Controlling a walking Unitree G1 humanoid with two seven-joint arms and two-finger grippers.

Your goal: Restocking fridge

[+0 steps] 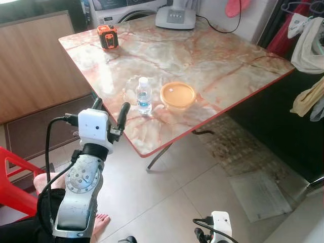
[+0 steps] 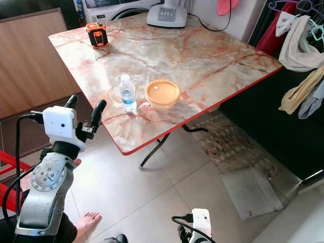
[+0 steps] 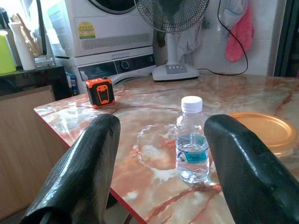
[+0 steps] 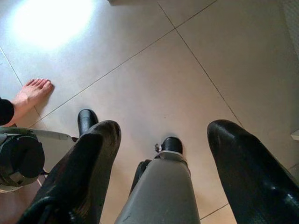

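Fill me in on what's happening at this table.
The left gripper is raised, fingers open, short of the marble-patterned table's near edge and lined up with the small clear water bottle. An orange-lidded round container sits beside the bottle. Nothing is held. The right gripper hangs idle over the tiled floor.

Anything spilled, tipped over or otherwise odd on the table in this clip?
Nothing spilled or tipped. The water bottle stands upright with its cap on, beside the lidded orange container near the table's front edge. One oddity: a person's bare foot rests on the floor close to the robot.
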